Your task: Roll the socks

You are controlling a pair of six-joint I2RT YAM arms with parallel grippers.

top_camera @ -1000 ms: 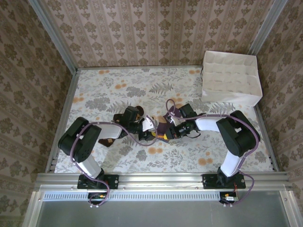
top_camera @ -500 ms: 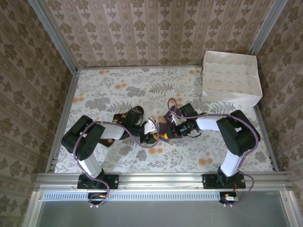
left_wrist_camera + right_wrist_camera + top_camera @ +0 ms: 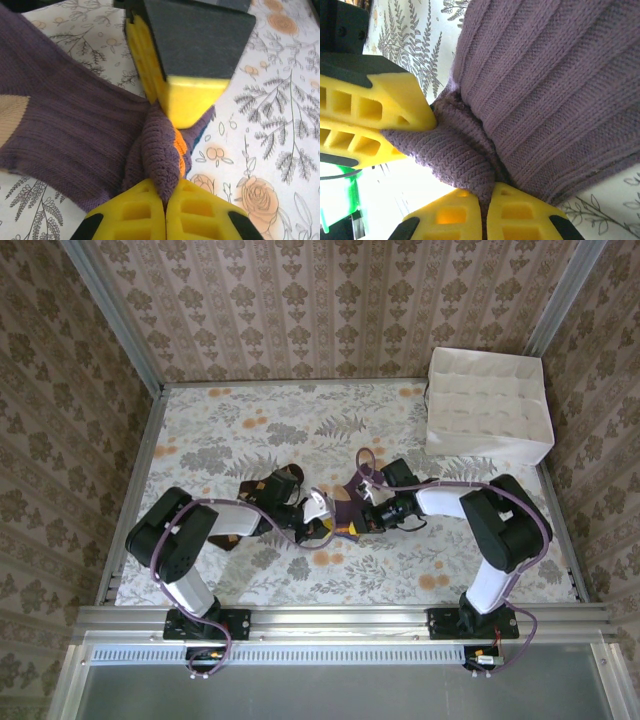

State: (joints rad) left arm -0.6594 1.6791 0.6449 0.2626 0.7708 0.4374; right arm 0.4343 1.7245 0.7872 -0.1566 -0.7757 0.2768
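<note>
Top view: left gripper and right gripper meet on the purple sock, mid-way across the table. Left wrist view: your left fingers are clamped on a bunched fold, anchoring it. Right wrist view: your right fingers pinch the same bunch, probably to begin rolling.

Matt, rib-knitted cloth of the purple sock; matt yellow latticed plastic of the left gripper pinching it; smooth floral-printed table covering beneath.
</note>
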